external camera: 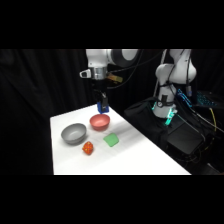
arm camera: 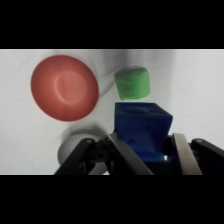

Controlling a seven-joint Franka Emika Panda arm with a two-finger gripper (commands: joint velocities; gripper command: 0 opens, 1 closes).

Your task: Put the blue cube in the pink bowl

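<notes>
My gripper [external camera: 103,106] hangs above the table's far side, shut on the blue cube [external camera: 103,106]. In the wrist view the deep-blue cube [arm camera: 141,128] sits clamped between my two fingers, lifted off the table. The pink bowl [external camera: 99,121] stands just in front of and below the cube in the side view. From the wrist, the pink bowl [arm camera: 65,88] lies to the upper left of the cube and holds nothing.
A grey bowl [external camera: 74,133] stands left of the pink one, with only part of the grey bowl [arm camera: 75,145] showing from the wrist. A light-green block [external camera: 111,141] [arm camera: 132,83] and an orange-red speckled object [external camera: 88,148] lie nearer the front. The table's edge [external camera: 150,145] runs along the right.
</notes>
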